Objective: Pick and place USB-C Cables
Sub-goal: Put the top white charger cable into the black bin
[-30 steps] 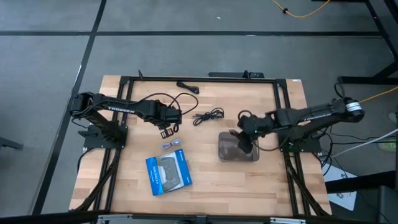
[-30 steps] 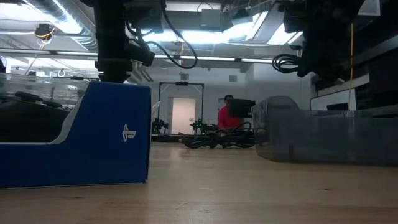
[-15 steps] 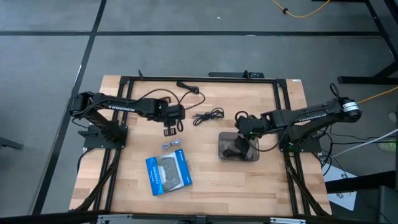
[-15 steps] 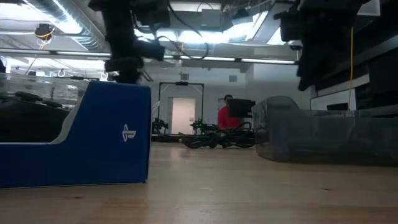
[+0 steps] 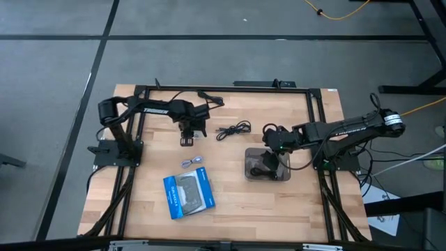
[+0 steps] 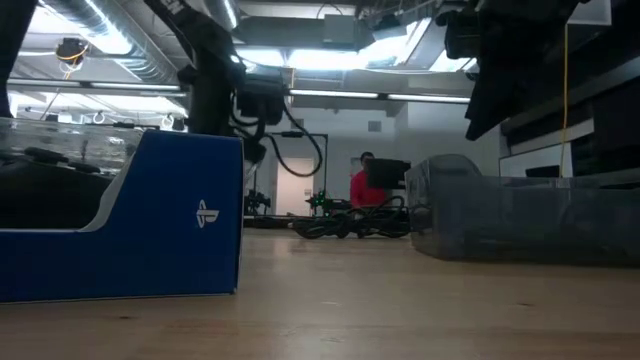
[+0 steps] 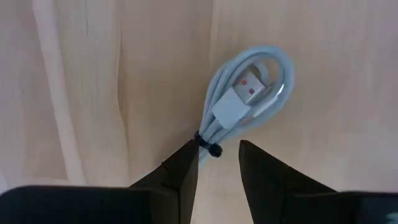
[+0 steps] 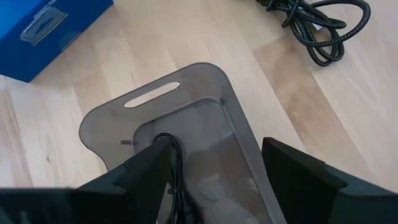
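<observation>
A silvery-grey USB cable [image 5: 194,162], coiled and tied, lies on the wooden table ahead of my left gripper [image 5: 189,139]. That gripper is open, and in its wrist view the coil [image 7: 249,93] shows just beyond the fingertips [image 7: 217,165], apart from them as far as I can see. My right gripper [image 5: 273,145] hangs open over the far end of the grey bin [image 5: 286,174]. A black cable [image 5: 260,167] lies inside the bin, below the fingers [image 8: 175,168]. Another black cable [image 5: 233,130] rests loosely coiled on the table between the arms.
The flat blue package [image 5: 188,194] lies near the front, left of the bin. A further black cord [image 5: 210,97] lies by the far edge. A black frame [image 5: 317,125] borders the table. In the low view a person in red [image 6: 362,185] shows far behind.
My right gripper has let go of the black cable, which now lies in the bin. It has stayed over the bin. My left arm has raised its elbow and lowered its gripper toward the table, still open.
</observation>
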You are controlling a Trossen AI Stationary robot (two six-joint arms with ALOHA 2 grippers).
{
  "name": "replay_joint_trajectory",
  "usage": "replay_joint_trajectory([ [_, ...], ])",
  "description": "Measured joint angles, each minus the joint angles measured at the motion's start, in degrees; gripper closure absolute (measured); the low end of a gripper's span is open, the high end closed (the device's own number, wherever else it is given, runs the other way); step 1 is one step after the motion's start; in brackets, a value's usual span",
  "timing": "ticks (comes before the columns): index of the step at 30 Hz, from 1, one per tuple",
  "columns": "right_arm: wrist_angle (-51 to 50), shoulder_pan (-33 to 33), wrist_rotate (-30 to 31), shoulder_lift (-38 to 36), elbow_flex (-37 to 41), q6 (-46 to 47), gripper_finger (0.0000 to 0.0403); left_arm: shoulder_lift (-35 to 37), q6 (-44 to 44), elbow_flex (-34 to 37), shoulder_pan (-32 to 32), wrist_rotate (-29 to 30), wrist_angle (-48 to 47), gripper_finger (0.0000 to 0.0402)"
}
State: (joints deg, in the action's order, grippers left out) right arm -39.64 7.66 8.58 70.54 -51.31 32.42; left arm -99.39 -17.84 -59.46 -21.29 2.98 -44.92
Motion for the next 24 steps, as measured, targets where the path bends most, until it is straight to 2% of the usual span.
replay_joint_trajectory([
  [3,0.0,0.0,0.0,0.0,0.0,-0.1,0.0146,-2.4,-3.5,-0.1,0.0,1.6,0.3,0.0292],
  [9,0.1,0.0,0.0,0.0,0.0,0.0,0.0146,-6.8,-4.4,-0.6,0.5,2.0,2.2,0.0294],
  [11,0.1,0.0,0.0,0.0,0.0,0.3,0.0146,-7.0,-3.5,-0.7,1.4,2.0,2.3,0.0310],
  [14,0.1,0.0,0.4,0.0,0.0,2.1,0.0146,-6.1,-3.2,-1.0,3.6,3.8,1.8,0.0367],
  [15,0.1,0.0,1.3,0.0,0.0,3.0,0.0146,-5.3,-2.4,-1.3,4.4,4.6,1.9,0.0371],
  [16,0.1,0.0,3.1,0.0,0.0,3.5,0.0146,-4.9,-1.7,-2.1,5.3,5.9,1.8,0.0371],
  [18,-0.1,0.0,10.0,-0.2,0.0,5.0,0.0146,-2.5,0.2,-4.1,7.1,4.8,3.7,0.0371],
  [21,-3.8,-0.6,25.3,-0.8,-1.8,6.3,0.0149,1.9,4.5,-7.2,8.9,-1.6,5.7,0.0371],
  [24,-8.2,-0.8,41.3,-2.0,-5.0,6.3,0.0155,2.3,9.0,-9.9,11.9,-3.4,11.7,0.0371],
])
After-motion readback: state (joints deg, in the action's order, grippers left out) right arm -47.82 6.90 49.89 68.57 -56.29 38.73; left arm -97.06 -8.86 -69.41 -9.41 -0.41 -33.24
